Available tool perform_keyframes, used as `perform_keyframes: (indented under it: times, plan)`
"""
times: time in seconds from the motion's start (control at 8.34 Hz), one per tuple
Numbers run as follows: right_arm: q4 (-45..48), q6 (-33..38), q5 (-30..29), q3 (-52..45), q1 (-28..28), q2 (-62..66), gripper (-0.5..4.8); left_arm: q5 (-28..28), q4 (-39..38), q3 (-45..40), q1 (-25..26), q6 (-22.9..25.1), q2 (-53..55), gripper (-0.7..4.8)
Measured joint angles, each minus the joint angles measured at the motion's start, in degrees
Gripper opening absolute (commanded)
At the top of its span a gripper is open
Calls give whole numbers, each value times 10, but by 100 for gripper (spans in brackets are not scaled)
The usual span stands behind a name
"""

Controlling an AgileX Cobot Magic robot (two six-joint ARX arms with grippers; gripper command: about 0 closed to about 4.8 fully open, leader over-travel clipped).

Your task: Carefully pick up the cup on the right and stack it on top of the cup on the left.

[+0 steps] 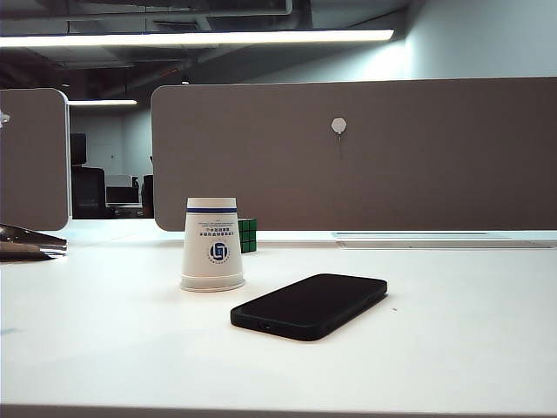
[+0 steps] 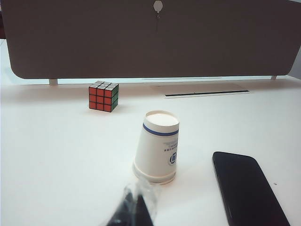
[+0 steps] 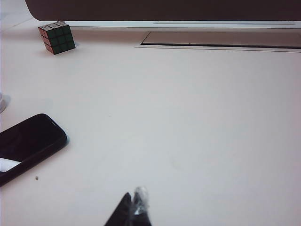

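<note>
Standing inverted mid-table: one cup (image 2: 157,147), phone (image 2: 248,189) just beside. Left gripper (image 2: 133,212) and right gripper (image 3: 133,212) pinched closed, empty, over bare table (image 3: 197,117).

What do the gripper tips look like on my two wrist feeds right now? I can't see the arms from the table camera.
Only the fingertips show. The left gripper has dark, tapered fingers wrapped in clear, glossy film or tape. The right gripper is alike: dark pointed tips with shiny clear wrap. No cables, markings or arm bodies are visible.

Cup (image 1: 212,245): inverted, bore a blue round logo and small printed lines, too small to read. No other text was legible.
</note>
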Motion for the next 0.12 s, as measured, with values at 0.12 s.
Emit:
perform_keyframes:
  times: [0.12]
  plan:
    - [0, 0, 0, 0, 0, 0, 0, 0, 0, 0, 0, 0, 0, -5]
